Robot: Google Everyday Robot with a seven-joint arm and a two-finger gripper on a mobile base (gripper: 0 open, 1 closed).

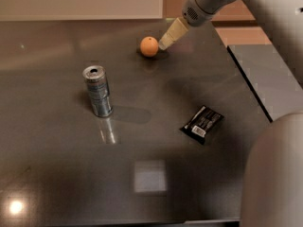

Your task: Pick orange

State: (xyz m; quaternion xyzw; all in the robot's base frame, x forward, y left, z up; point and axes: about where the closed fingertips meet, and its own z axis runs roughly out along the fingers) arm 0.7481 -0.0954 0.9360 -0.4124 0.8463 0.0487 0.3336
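The orange (149, 46) is a small round fruit resting on the dark glossy table (57, 164) at the far middle. My gripper (164, 43) reaches down from the upper right on a grey arm. Its cream tip looks just to the right of the orange, but is well above the orange's height and not touching it. Nothing is held in it.
A silver drink can (98, 91) stands upright to the left, nearer than the orange. A black snack packet (202, 123) lies flat to the right of centre. The table's right edge (251, 86) runs diagonally. A grey part of the arm (277, 174) fills the bottom right corner.
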